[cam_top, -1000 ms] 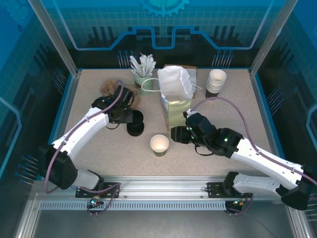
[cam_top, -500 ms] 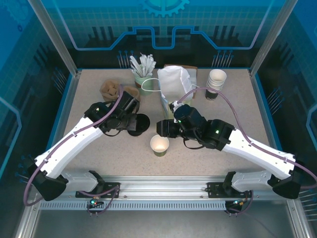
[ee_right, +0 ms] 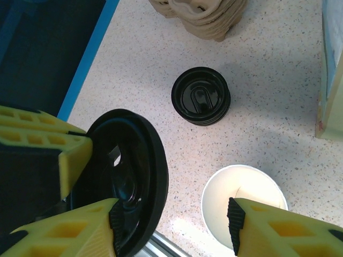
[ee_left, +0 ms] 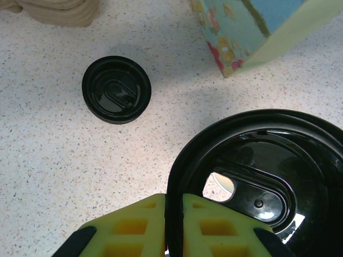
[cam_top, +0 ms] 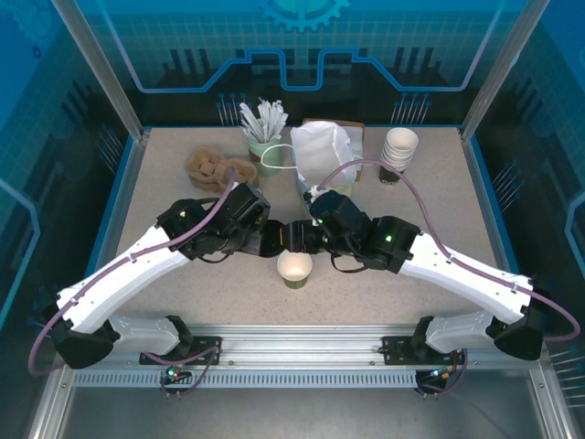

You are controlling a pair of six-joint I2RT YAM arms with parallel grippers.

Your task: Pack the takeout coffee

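Note:
The takeout coffee's olive-green paper cup (cam_top: 294,266) stands open-topped, without a lid, near the table's middle front; its white inside (ee_right: 244,201) shows in the right wrist view. My left gripper (ee_left: 174,201) is shut on the rim of a black lid (ee_left: 257,176), held on edge just above and left of the cup (cam_top: 272,240). My right gripper (ee_right: 174,225) stands open facing it: one finger sits against the lid (ee_right: 134,171), the other hangs over the cup. The tall paper bag (cam_top: 322,197) stands behind them.
A stack of black lids (ee_left: 116,89) lies left of the cup, under my left arm. Brown cardboard pieces (cam_top: 215,166), a green holder of stirrers (cam_top: 265,128) and a stack of lidless cups (cam_top: 398,151) line the back.
Both arms have swung in toward the centre. My left gripper carried the lid from the stack rightward to above the cup, and my right gripper came left to meet it.

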